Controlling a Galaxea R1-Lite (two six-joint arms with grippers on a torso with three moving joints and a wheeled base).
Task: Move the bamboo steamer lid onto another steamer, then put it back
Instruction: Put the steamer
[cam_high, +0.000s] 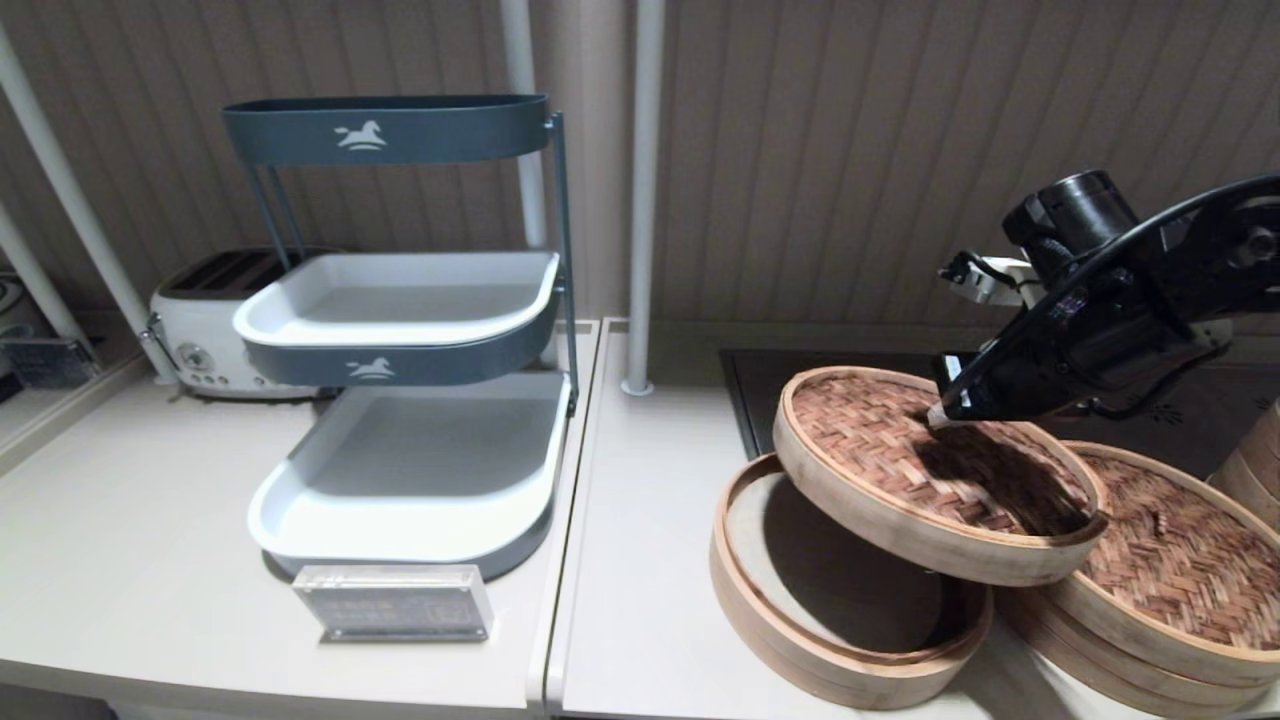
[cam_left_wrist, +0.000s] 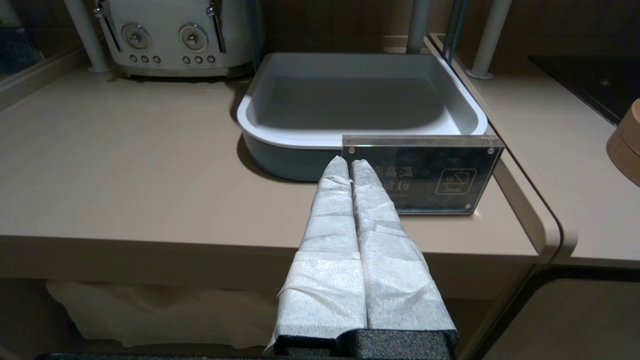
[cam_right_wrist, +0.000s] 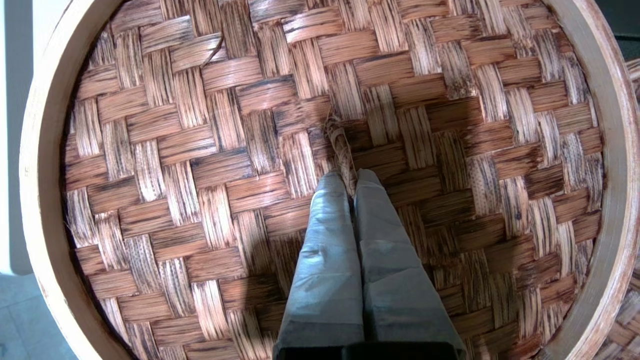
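Pinching the knot (cam_right_wrist: 341, 150), the right gripper (cam_right_wrist: 348, 176) holds the bamboo steamer lid (cam_high: 930, 470) tilted over the open basket (cam_high: 800, 600); left gripper (cam_left_wrist: 348, 165) sits closed, empty.

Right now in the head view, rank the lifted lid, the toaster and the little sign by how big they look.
1. The lid, held tilted by the right gripper, looks largest.
2. The toaster, partly hidden behind the rack and farther away.
3. The sign, smallest though nearest.

You are looking at a kitchen. A cream toaster (cam_high: 215, 335), a three-tier tray rack (cam_high: 400, 330) and a black cooktop (cam_high: 800, 375) occupy the beige desk (cam_high: 130, 540). Bamboo steamers (cam_high: 850, 590) stand beside the cooktop.
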